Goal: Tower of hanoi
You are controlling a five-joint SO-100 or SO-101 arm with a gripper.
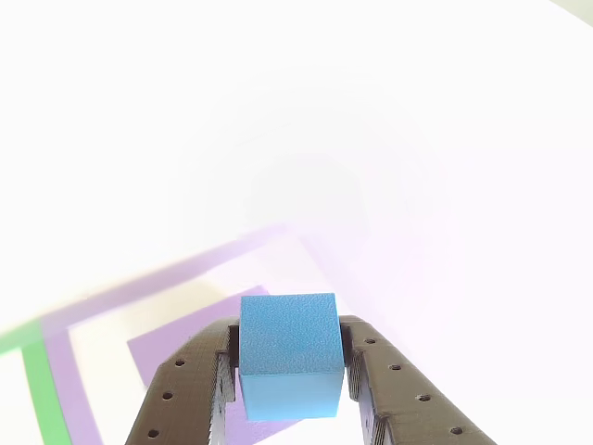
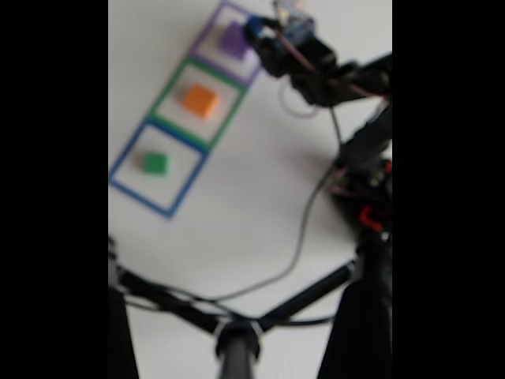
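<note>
My gripper is shut on the small blue cube, which sits between the two dark fingers in the other view. Just below and left of the cube lies the wider purple block, inside the purple tape square. The blurred fixed view shows the gripper with the blue cube at the right edge of the purple block; whether they touch I cannot tell. An orange block sits in the green tape square and a green block in the blue tape square.
The three tape squares run in a diagonal row on the white table. A green tape line borders the purple square. The arm reaches in from the right, a grey cable trails across the table, and a black stand crosses the bottom.
</note>
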